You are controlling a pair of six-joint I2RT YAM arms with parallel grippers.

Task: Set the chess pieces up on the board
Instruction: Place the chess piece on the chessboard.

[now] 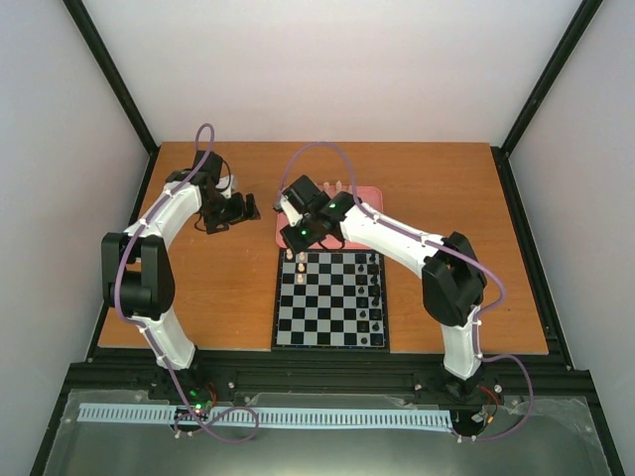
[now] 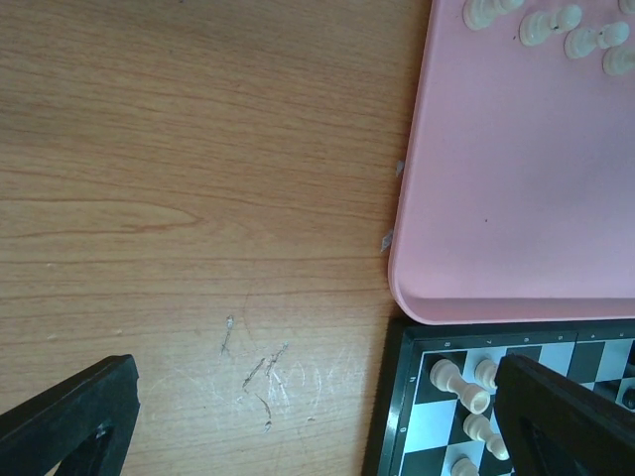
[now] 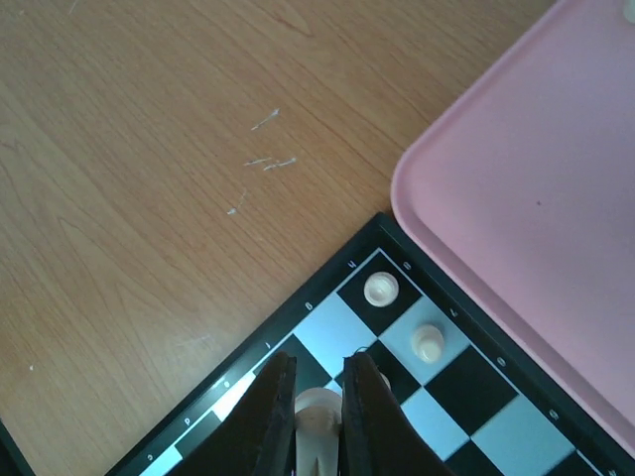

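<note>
Table [image 1: 228,297]: orange-brown wood grain, flat, fills the work area.
Tray [image 1: 365,193]: plain pink, rounded corners, raised rim, lying flat on the table at its far middle.
Scratches [image 2: 263,372]: pale, thin scuffs in the wood just left of the tray's near corner.
Black pieces [image 1: 375,293]: tiny, upright, lined near-to-far right of table centre.
Frame [image 1: 317,372]: black rails along the table's edges.
Slotted strip [image 1: 258,416]: white, at the near edge.

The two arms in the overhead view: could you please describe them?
The left arm and right arm have white shells and black joints; a purple cable runs along each. A green light glows at the right wrist. The left gripper and right gripper are matte black.
</note>
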